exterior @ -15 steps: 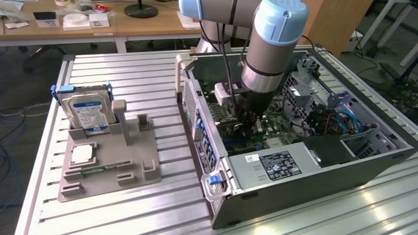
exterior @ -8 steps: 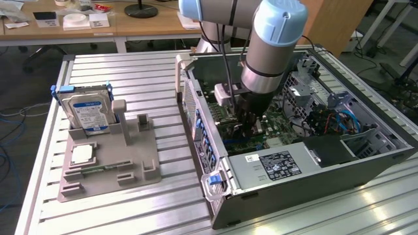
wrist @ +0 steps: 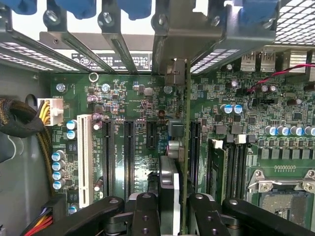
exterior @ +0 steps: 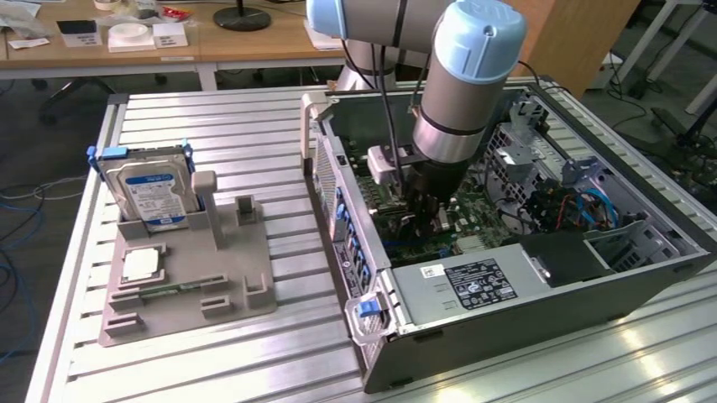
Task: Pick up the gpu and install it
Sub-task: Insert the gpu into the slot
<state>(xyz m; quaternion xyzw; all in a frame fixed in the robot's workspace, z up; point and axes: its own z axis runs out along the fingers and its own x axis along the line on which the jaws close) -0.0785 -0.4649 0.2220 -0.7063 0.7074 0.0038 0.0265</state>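
**GPU held edge-on over the motherboard slots**

Gripper (wrist: pixel 173 216) clamped on the gpu (wrist: pixel 183 147), deep inside the open case (exterior: pixel 538 311). Card upright, edge-on, thin green board running from the fingers (wrist: pixel 145 216) toward the rear wall of the case, silvery bracket end (wrist: pixel 172 44) up against the slot openings there. Seated or just above the motherboard (wrist: pixel 138 98): cannot tell.

Around the gpu on the motherboard: black slots (wrist: pixel 129 152) close on one side, a white slot (wrist: pixel 84 157) beyond them, and a white power connector (wrist: pixel 51 110) with yellow wires farther out. On the other side, another black slot (wrist: pixel 194 152) just beside the card, then memory slots (wrist: pixel 231 167) and the CPU socket (wrist: pixel 283 196). Red wire (wrist: pixel 275 76) looped near the rear ports.

Outside the case, toward the exterior view's left: a grey holder (exterior: pixel 191 285) on the slatted table (exterior: pixel 224 126), carrying a hard drive (exterior: pixel 151 189) upright in a blue frame and a green memory stick (exterior: pixel 168 290) lying flat. Power supply (exterior: pixel 471 285) in the case corner near the arm (exterior: pixel 459 92).
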